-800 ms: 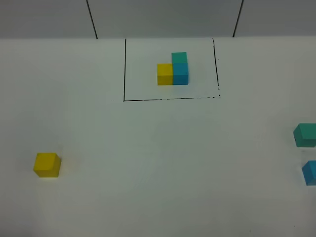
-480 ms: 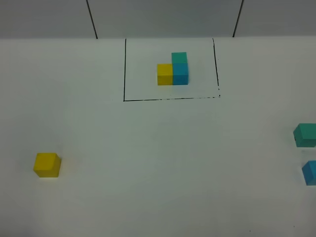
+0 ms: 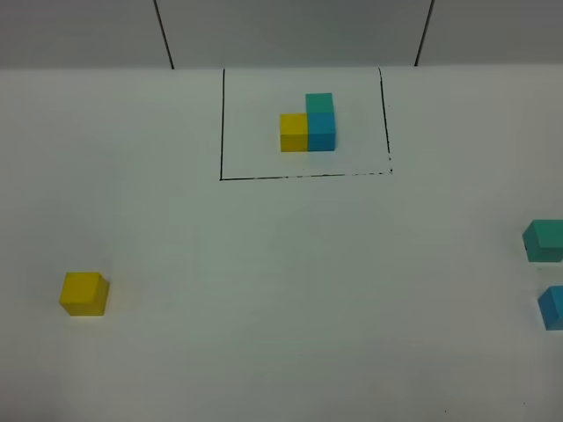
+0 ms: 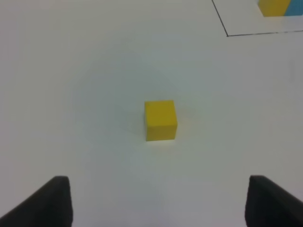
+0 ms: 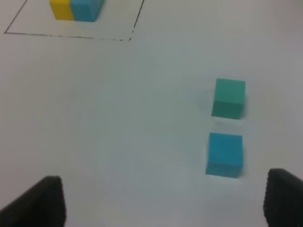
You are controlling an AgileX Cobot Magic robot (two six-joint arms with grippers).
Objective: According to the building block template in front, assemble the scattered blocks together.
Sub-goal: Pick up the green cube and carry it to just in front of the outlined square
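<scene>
Two claws are seen, one per wrist view. The left claw point(image 4: 158, 205) is spread wide with nothing between its tips. The right claw point(image 5: 163, 203) is likewise spread wide and empty. Neither is in contact with any block.

Three scattered blocks are counted on the white worktop point(image 3: 264, 290), all resting flat. One yellow cube point(image 4: 160, 120) is centred ahead of the left claw, clear of both tips; in the high view it is placed at the near left. One teal cube point(image 5: 229, 98) and one blue cube point(image 5: 224, 154) are found ahead of the right claw, toward one tip's side, near each other but not touching. Both are cut by the right edge of the high view.

One template point(image 3: 310, 123) of three cubes is set at the far middle inside one black frame point(image 3: 303, 176): yellow touching blue, teal above blue in the high view. Stacked or behind cannot be told.
</scene>
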